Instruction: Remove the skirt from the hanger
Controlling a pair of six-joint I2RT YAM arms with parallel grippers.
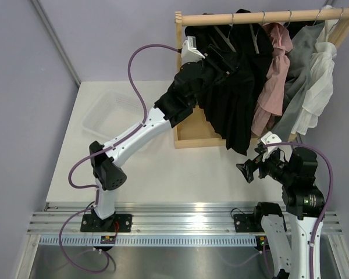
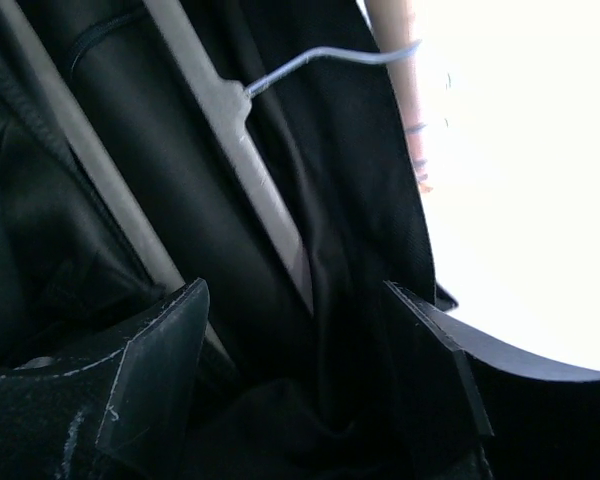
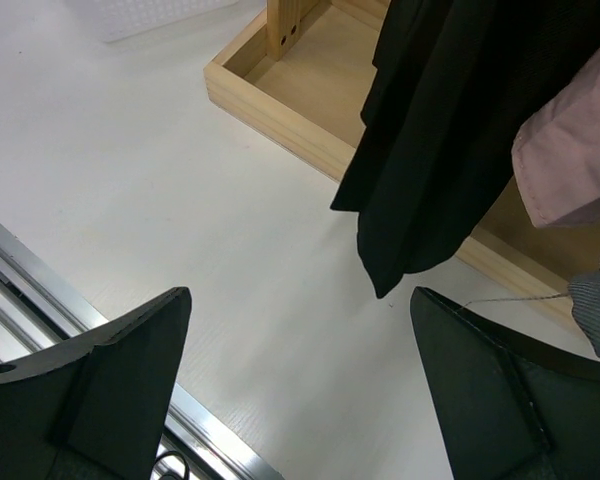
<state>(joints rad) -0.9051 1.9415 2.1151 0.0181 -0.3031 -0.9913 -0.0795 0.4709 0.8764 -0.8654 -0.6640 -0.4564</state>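
The black skirt [image 1: 218, 104] hangs in flared folds from the left part of the rack. Its slim grey hanger [image 2: 265, 190] with a thin metal hook [image 2: 320, 55] fills the left wrist view, with black cloth [image 2: 350, 200] draped round it. My left gripper [image 1: 217, 58] is raised against the top of the black clothes. It is open [image 2: 292, 290], with black cloth between its fingers. My right gripper [image 1: 248, 168] is well above the table, open and empty [image 3: 300, 292], just short of a hanging black hem [image 3: 430, 150]. I cannot tell which black garment that hem belongs to.
A wooden rod [image 1: 262, 16] carries pink [image 1: 273, 87], grey [image 1: 299, 87] and white [image 1: 317, 87] clothes to the right of the black ones. The rack's wooden base frame [image 1: 189, 136] lies on the table. A clear plastic basket [image 1: 107, 113] sits at the left.
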